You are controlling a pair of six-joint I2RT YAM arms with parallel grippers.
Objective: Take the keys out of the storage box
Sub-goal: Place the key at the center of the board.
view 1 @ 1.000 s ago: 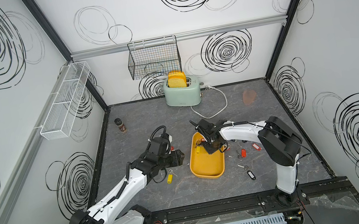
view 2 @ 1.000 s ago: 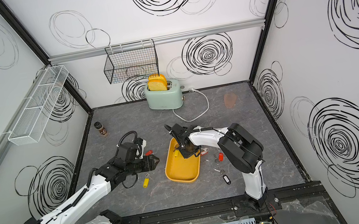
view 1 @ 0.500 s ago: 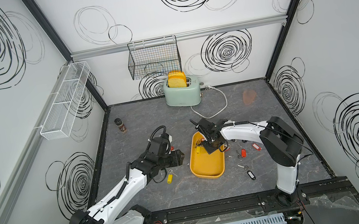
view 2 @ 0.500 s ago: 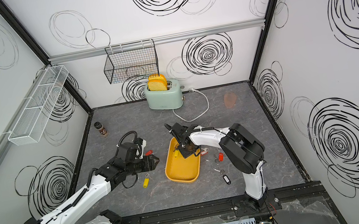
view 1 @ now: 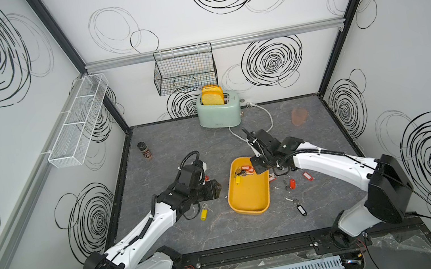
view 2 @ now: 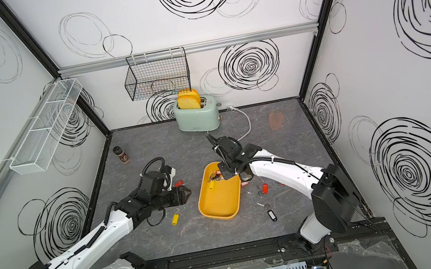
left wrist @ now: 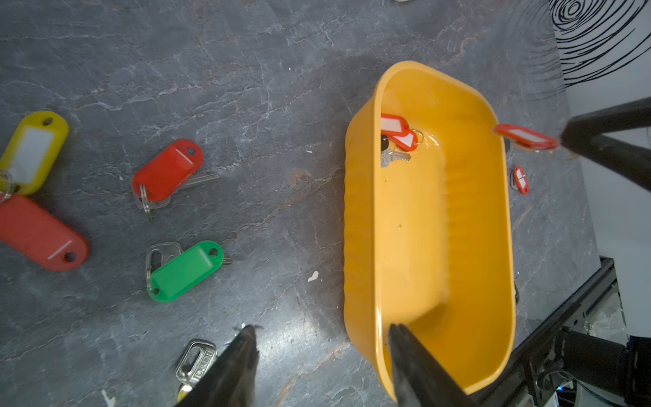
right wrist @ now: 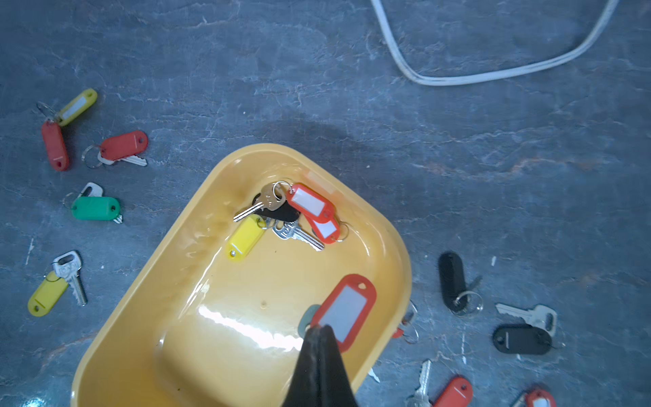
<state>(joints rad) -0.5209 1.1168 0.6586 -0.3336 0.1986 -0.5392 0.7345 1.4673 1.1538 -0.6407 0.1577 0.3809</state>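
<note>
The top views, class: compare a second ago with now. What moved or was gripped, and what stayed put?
The right gripper has closed the last bit and now pinches a red-tagged key over the yellow tray; its arm has swung out to the right. The left gripper stays open at the tray's edge; the tray, the heap of keys in it and the loose keys on the table have not moved.

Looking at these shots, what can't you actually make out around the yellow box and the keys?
- Right wrist view: whatever hangs on the red tag held by the shut right end effector, hidden behind the tag.
- Right wrist view: the black tag in the storage box, mostly under keys and red tags.
- Left wrist view: a silver key, partly behind the open left end effector; its tag is cut off by the picture's edge.
</note>
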